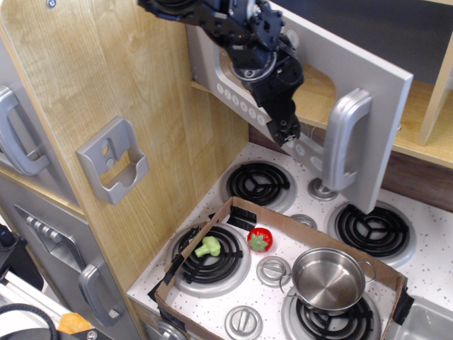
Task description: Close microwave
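Observation:
The microwave door is silver-grey with a curved grey handle and a row of small round white buttons. It hangs from the left and stands swung most of the way toward the wooden shelf opening. My black gripper points down and presses against the door's front near the buttons, left of the handle. Its fingers look close together, holding nothing. The window is mostly hidden by my arm.
Below is a toy stove with black burners. A cardboard tray holds a steel pot, a red strawberry and green broccoli. Wooden side panel with grey bracket stands left; grey cabinet handles lie far left.

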Robot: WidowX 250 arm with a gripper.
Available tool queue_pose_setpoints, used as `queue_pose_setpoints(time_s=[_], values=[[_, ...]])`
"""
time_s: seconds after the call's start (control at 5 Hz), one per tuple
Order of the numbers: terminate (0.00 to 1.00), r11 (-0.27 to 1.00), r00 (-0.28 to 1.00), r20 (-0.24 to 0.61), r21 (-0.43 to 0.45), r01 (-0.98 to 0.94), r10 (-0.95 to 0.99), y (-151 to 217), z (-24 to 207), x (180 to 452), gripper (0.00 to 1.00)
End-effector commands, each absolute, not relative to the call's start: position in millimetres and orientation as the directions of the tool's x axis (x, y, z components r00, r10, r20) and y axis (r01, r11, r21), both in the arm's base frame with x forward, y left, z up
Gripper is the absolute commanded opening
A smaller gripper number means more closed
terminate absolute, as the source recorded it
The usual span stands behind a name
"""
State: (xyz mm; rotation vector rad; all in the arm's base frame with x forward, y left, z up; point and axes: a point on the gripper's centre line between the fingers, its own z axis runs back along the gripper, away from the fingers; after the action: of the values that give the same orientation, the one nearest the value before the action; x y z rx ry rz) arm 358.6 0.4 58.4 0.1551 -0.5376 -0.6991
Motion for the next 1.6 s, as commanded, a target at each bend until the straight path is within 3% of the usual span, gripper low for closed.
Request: queue_pose_setpoints(time_s=[0.0, 1.4], values=[[0.0, 0.727, 0.583, 0.436, 0.368, 0.579, -0.685, -21.2, 103.7, 398.4, 1.0], [0.0, 0.743, 0.49, 0.562, 0.444, 0.501, -0.666, -40.1, 116.9, 410.5, 1.0]])
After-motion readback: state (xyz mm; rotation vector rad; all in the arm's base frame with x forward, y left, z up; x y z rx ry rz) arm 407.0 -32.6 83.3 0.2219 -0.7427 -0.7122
